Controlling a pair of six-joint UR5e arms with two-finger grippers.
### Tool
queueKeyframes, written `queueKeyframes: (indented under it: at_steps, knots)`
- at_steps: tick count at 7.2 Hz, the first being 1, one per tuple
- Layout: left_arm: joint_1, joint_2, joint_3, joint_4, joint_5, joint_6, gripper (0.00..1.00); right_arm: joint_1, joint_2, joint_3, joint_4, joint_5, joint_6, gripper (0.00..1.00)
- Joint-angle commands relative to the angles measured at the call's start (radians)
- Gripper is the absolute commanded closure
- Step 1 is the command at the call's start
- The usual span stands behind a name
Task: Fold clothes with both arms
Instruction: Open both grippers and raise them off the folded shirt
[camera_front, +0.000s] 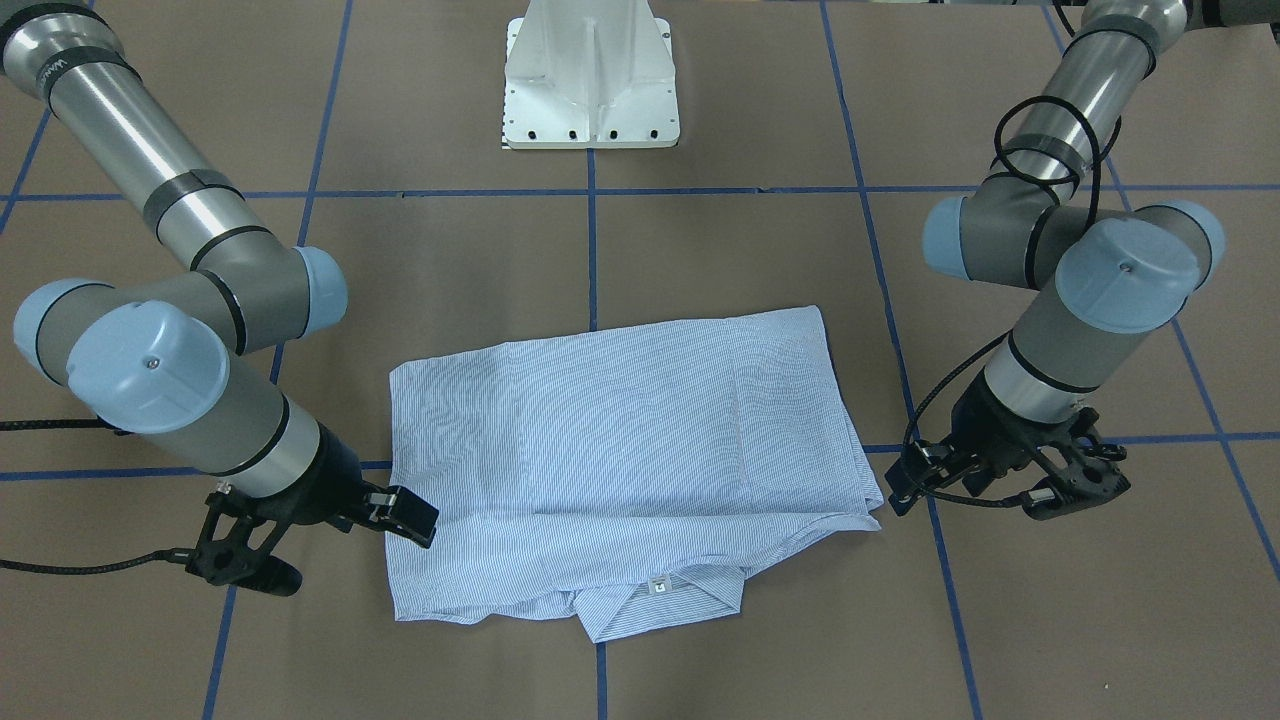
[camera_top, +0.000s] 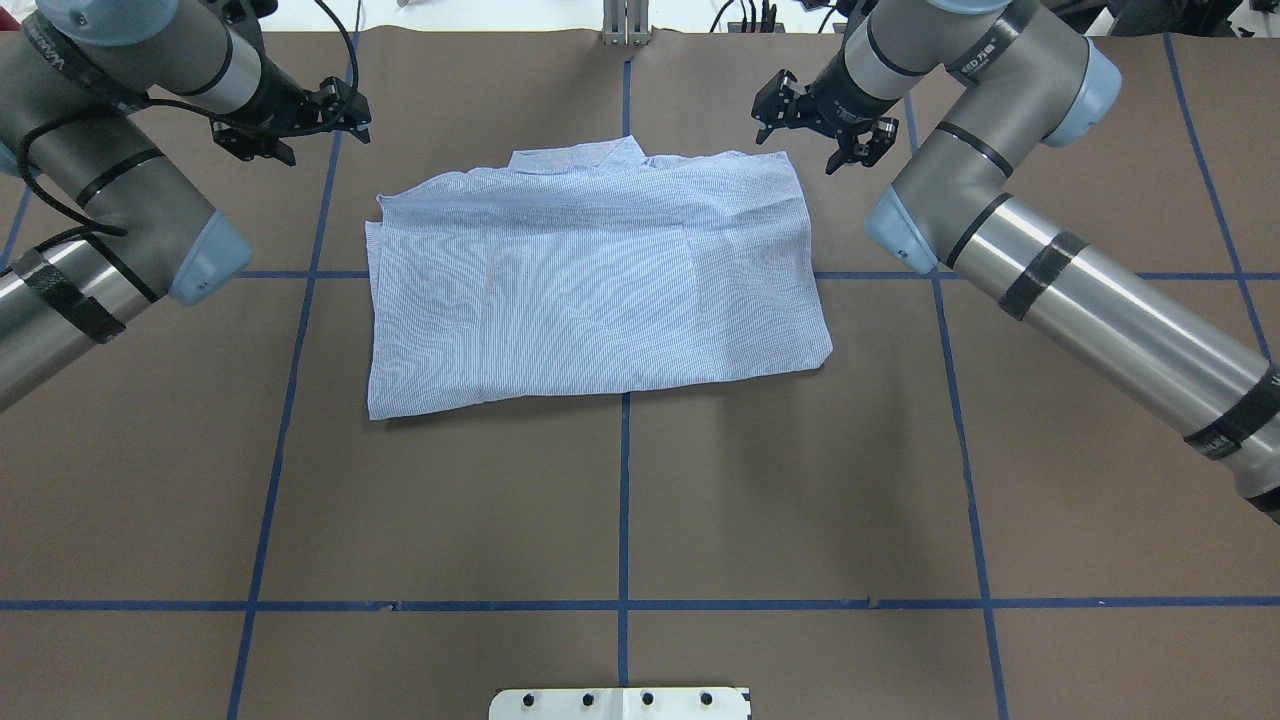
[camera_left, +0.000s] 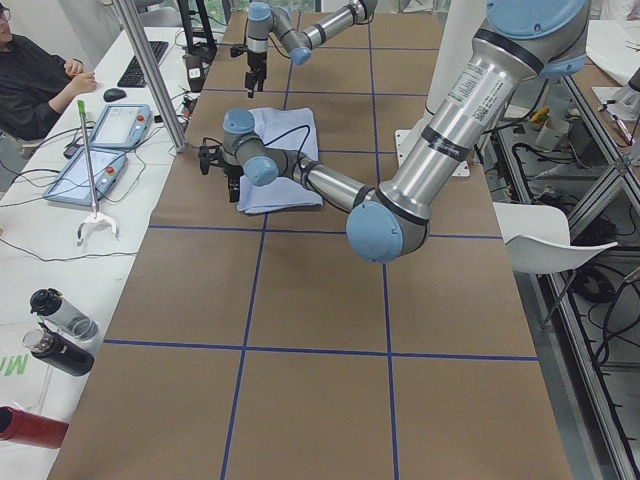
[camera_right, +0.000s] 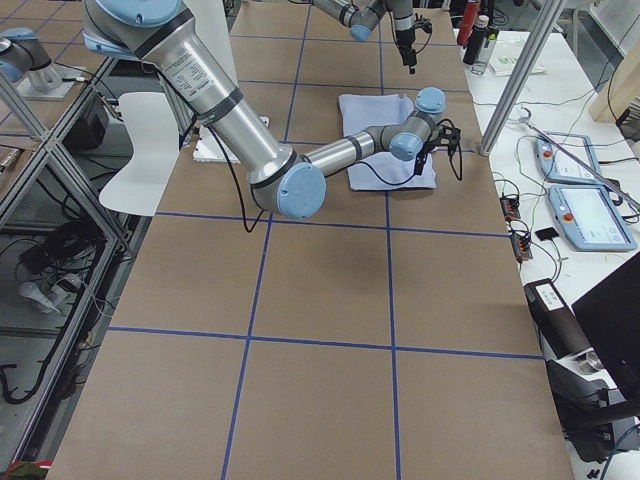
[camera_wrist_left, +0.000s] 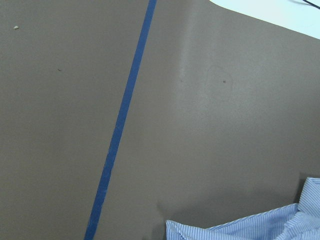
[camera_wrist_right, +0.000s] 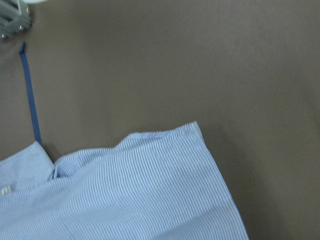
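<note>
You'll find the shirt folded flat on the worktop, collar toward 12 o'clock in the overhead view and sleeves out of sight. The print on the neck label is too small to read. The left gripper at 10 o'clock and the right gripper at 2 o'clock have their fingers apart and hold nothing.

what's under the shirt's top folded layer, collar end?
On the shirt, the collar with its white neck label pokes out below the top layer. Anything else beneath is covered.
</note>
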Motion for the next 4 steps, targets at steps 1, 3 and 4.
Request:
queueKeyframes:
  at_steps: [1,3,4]
  knots:
    - [-0.002,0.003,-0.044,0.033,0.0,0.0,0.0,-0.069,-0.157,0.188,-0.006,-0.002,0.006,0.0]
    - [-0.005,0.003,-0.058,0.041,0.0,0.0,0.0,-0.085,-0.248,0.271,-0.009,0.003,0.004,0.0]
    - [-0.005,0.004,-0.064,0.041,0.0,-0.002,0.0,-0.109,-0.268,0.272,-0.008,-0.001,0.004,0.0]
